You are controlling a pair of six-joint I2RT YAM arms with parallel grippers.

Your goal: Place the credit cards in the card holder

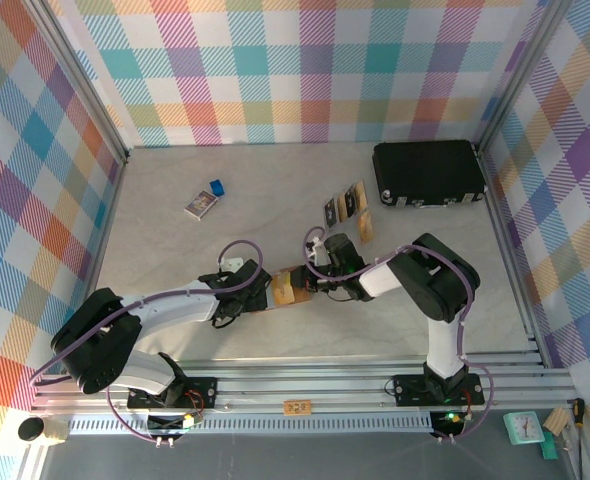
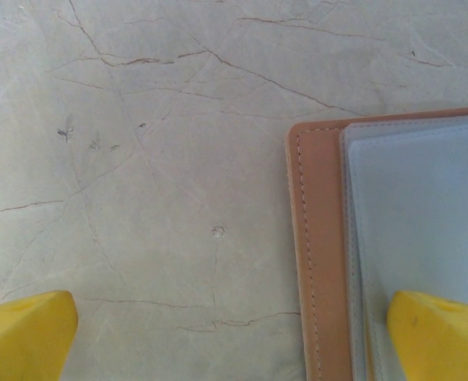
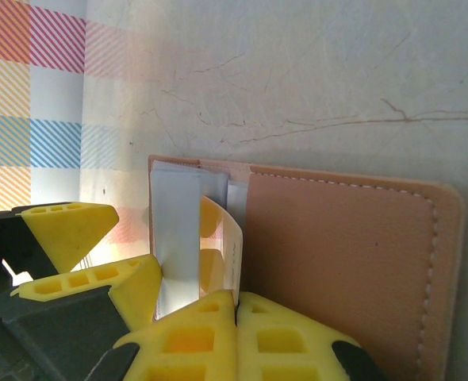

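Though open, tan stitched card holder point(image 2: 321, 262)

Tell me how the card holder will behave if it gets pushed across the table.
The card holder lies open and flat, so it likely slides rather than tips. Its stitched leather-like cover probably flexes, so lifted by one edge it may droop. The smooth table suggests it could skid unless pinned.

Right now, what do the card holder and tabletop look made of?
Card holder: tan leather or faux leather, matte, stitched along the edge; greyish smooth lining, possibly plastic. Tabletop: pale marble-look surface with dark veins; real stone or printed laminate, can't tell.
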